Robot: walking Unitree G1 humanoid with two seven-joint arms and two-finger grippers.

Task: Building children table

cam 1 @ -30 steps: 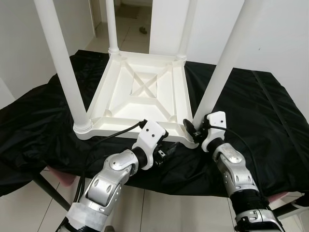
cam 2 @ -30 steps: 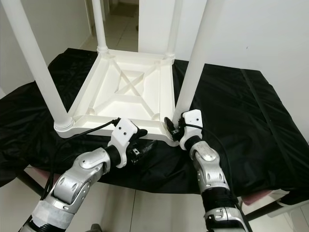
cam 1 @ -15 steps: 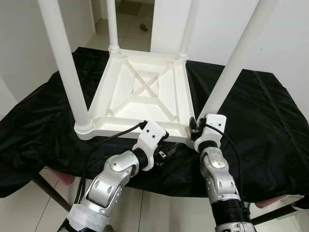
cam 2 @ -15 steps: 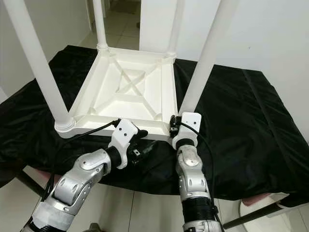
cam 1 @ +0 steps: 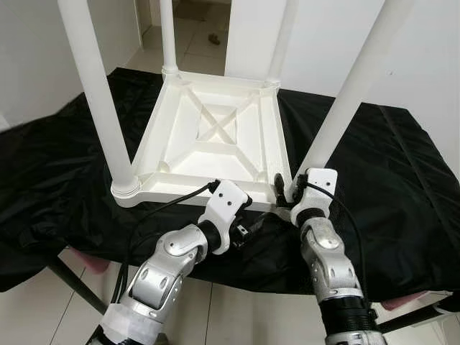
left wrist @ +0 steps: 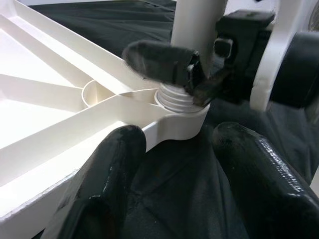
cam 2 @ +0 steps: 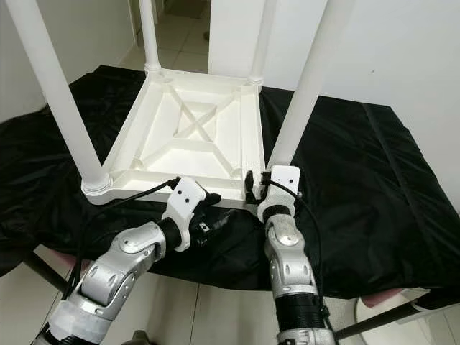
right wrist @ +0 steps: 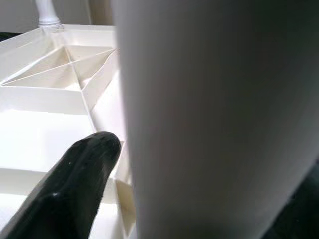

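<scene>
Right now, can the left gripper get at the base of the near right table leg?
Probably yes. The left gripper hangs open just below that corner, nothing between; but the right gripper already sits on the leg at its base.

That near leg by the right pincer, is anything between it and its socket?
Nothing visible: the leg already stands in the corner socket, screw thread showing, and the right pincer is open at its base.

L gripper (cam 1: pixel 248 228) fingers apart; R gripper (cam 1: pixel 284 192) fingers apart.
</scene>
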